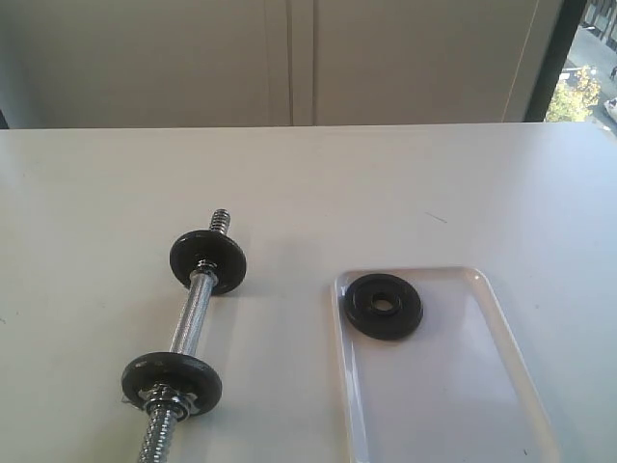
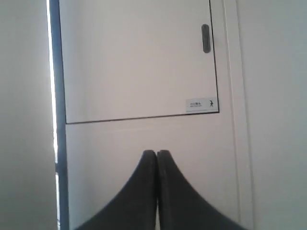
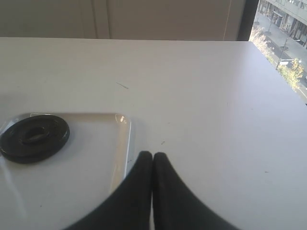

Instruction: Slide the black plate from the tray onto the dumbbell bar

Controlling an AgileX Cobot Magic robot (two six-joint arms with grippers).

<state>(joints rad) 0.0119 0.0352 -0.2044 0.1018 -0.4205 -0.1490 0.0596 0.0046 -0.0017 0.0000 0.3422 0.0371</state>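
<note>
Our left gripper (image 2: 157, 154) and right gripper (image 3: 152, 156) were closed on nothing; the small round black iron plate (image 1: 385, 306) lay flat in the glossy white tray (image 1: 503, 330), apart from the chrome dumbbell bar (image 1: 193, 316), apparently awaiting pickup

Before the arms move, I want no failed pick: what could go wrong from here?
The black plate lies flat near a corner of the glossy tray, so a grasp may shove it against the rim. The dumbbell bar lies unheld on the table and may roll when the plate meets its threaded end. The right gripper and left gripper are shut; one must open first.
</note>
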